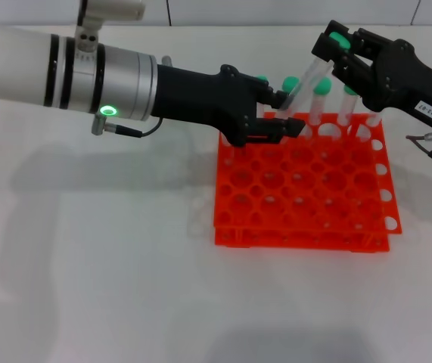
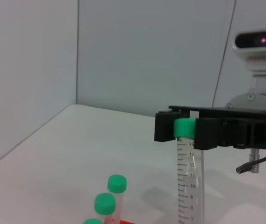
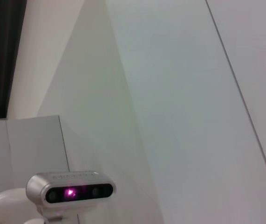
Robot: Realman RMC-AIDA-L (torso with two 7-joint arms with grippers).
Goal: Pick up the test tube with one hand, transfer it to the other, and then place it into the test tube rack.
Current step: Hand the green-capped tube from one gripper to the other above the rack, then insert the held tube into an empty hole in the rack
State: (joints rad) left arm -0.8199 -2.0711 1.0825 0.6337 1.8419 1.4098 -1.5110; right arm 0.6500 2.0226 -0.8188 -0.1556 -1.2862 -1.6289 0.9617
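Orange-red plastic marks the test tube rack (image 1: 303,185), which sits on the white table (image 1: 110,287) right of centre in the head view, with open table on its near and left sides. The test tube (image 1: 306,89) hangs tilted above the rack's far edge, its green cap up at the right. The right gripper (image 1: 335,47), black with a small white label, is clamped on the cap; the left wrist view shows this plainly, the cap pinched between black fingers (image 2: 202,133) and the clear marked tube (image 2: 188,184) hanging straight down. The left gripper (image 1: 287,113), black and unlabelled on a thick silver arm with a green ring light (image 1: 108,111), reaches in from the left over the rack's far-left corner, its fingers spread either side of the tube's lower end; whether they touch it is hard to say. Other green-capped tubes (image 1: 319,102) stand in the rack's far row, crowding close around both grippers. The right wrist view shows only a pale wall and a camera head (image 3: 70,189).
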